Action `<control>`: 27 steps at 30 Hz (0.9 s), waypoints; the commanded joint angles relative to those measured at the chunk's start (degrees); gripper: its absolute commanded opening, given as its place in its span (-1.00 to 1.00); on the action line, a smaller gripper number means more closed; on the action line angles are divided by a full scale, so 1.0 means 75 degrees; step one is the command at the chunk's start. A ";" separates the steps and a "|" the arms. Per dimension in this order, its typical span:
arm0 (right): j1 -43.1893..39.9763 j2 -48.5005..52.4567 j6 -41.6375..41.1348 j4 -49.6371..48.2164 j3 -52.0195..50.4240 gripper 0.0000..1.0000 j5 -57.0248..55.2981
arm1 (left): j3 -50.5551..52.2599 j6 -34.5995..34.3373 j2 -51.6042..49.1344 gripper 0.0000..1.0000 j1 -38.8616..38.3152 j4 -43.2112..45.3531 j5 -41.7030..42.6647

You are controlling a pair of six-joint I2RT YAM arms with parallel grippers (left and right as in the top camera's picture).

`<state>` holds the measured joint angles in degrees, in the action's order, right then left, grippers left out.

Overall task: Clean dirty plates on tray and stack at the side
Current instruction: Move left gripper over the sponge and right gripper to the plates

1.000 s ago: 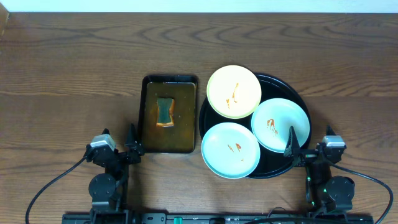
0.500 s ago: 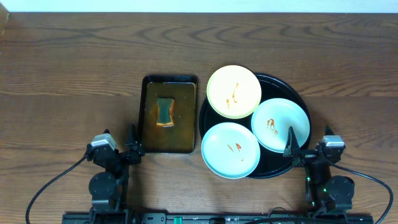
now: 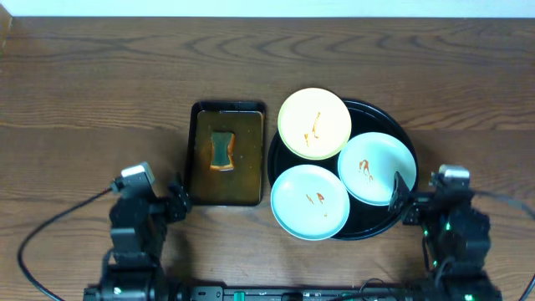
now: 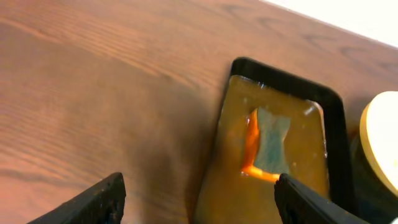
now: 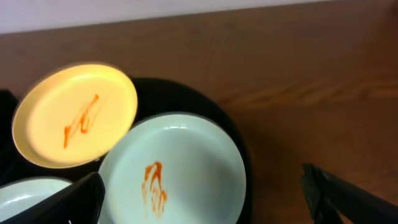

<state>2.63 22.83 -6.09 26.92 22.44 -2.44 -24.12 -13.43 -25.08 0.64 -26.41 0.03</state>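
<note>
The black round tray holds three sauce-smeared plates: a pale yellow one at the back, a mint-white one at the right and a mint-white one overhanging the front left rim. My right gripper is open and empty at the tray's front right edge. In the right wrist view its jaws straddle the right mint plate, with the yellow plate beyond. My left gripper is open and empty, just left of the brown pan's front corner.
A rectangular dark brown pan lies left of the tray, with a green-orange sponge in it. The left wrist view shows the pan, the sponge and the yellow plate's edge. Bare wooden table surrounds everything.
Both arms have turned from their earlier pose. The right gripper shifted slightly right. The plates, tray and pan have not moved.
</note>
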 commanded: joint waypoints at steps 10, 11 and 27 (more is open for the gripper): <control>-0.0259 0.5552 0.0326 0.2538 0.3751 0.98 -0.0067 | -0.2774 0.0105 -0.2314 0.55 0.0035 -0.1883 0.0428; -0.0254 0.5869 0.0294 0.2565 0.3908 0.98 -0.0041 | -0.2771 0.0102 -0.2355 0.55 0.0035 -0.1929 0.0428; -0.0230 0.6889 0.0020 0.2530 0.4065 0.98 0.3249 | -0.2769 0.0099 -0.2387 0.55 0.0035 -0.2075 0.0428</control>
<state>1.19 75.05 -5.56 46.02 51.70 10.76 -43.66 -13.43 -43.03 0.64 -41.98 2.90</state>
